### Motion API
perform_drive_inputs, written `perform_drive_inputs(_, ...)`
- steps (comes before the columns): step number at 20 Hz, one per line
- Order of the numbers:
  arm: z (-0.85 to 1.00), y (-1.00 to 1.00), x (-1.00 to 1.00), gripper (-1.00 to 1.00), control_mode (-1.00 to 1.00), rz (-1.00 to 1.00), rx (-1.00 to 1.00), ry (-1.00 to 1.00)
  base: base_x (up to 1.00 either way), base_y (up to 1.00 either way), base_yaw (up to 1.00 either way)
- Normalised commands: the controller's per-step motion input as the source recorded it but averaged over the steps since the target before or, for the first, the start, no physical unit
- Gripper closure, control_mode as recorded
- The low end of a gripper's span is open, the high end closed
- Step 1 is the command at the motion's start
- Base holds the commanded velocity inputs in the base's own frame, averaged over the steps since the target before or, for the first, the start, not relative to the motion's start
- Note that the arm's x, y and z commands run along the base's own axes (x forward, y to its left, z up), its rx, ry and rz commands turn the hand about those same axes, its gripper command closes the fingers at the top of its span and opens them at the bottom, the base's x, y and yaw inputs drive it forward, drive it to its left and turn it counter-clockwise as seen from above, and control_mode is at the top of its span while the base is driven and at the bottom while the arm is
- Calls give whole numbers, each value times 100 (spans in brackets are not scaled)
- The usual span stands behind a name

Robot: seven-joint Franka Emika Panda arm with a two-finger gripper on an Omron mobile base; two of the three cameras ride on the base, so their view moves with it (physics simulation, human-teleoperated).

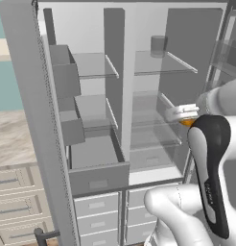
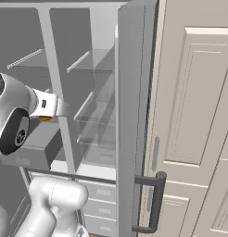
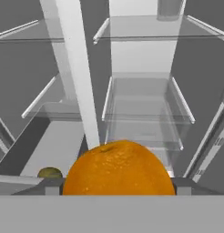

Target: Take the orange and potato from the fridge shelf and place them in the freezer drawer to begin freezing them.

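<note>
The orange (image 3: pixel 117 169), bright and dimpled, sits large at the bottom of the hand view, held between the grey fingers (image 3: pixel 52 186). My gripper (image 3: pixel 117 187) is shut on it. A sliver of the orange (image 1: pixel 188 122) peeks from under the white hand (image 1: pixel 183 113) in front of the fridge's right shelves, and the orange (image 2: pixel 45 119) also shows below the hand from the right. The freezer drawer (image 1: pixel 98 178) stands pulled open at the lower left. The potato (image 3: pixel 50 172), a dull olive lump, appears to lie at the near end of the drawer's floor (image 3: pixel 54 148).
A grey translucent cup (image 1: pixel 158 46) stands on the upper right glass shelf. The open fridge door (image 1: pixel 33 120) flanks the left; the other door (image 2: pixel 132 115) with its bar handle (image 2: pixel 155 203) flanks the right. Pale cabinet drawers (image 1: pixel 14 202) lie lower left.
</note>
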Motion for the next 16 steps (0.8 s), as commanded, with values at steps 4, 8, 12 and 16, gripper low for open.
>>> perform_drive_inputs(4, 0, 100, -25, 100, -100, 16, -3, 22, 0, 0, 0)
perform_drive_inputs(8, -6, 94, 2, 100, -100, 19, -4, 25, 0, 0, 0)
perform_drive_inputs(12, -20, 74, 1, 100, -100, 18, 0, 10, 0, 0, 0)
perform_drive_inputs(16, -38, 52, 8, 100, -100, 15, 0, 4, 0, 0, 0)
